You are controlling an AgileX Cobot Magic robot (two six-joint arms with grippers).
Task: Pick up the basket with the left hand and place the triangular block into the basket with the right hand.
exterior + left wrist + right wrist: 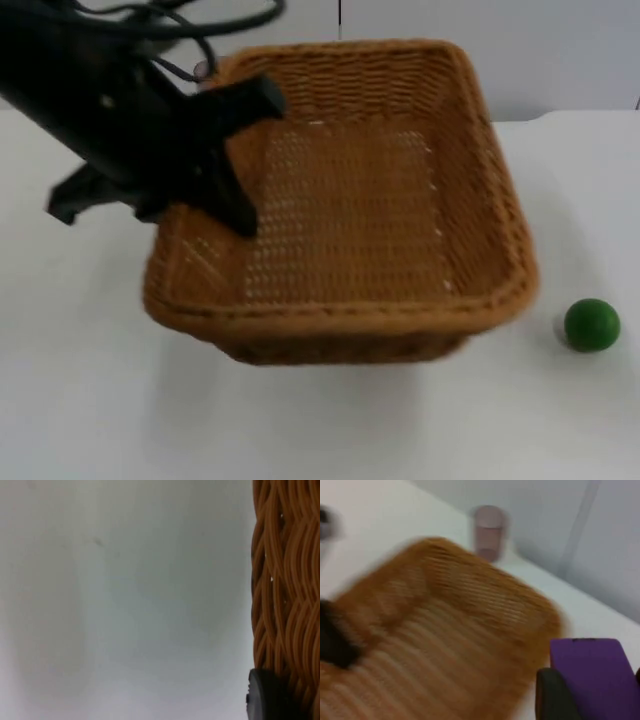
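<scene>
- The white bench (80,400) is carrying the scene; a small green ball (592,325) is lying on it, apart from the basket's right corner.
- The large brown woven wicker basket (360,200) is being held up off the bench and is tilting a little. Nothing is lying inside it.
- The left pincer (235,165) is pinching the basket's left rim, one finger inside the wall and the other outside.
- The purple block (592,677) is sitting between the fingers of the right pincer (590,690), beside and above the basket's rim, so this pincer is pinching it.
- A pale pink cup (489,532) is standing behind the basket, near the grey wall.
- Risk, in my judgement: the one-sided hold may be letting the basket swing, so a block released near the rim could be bouncing out.
</scene>
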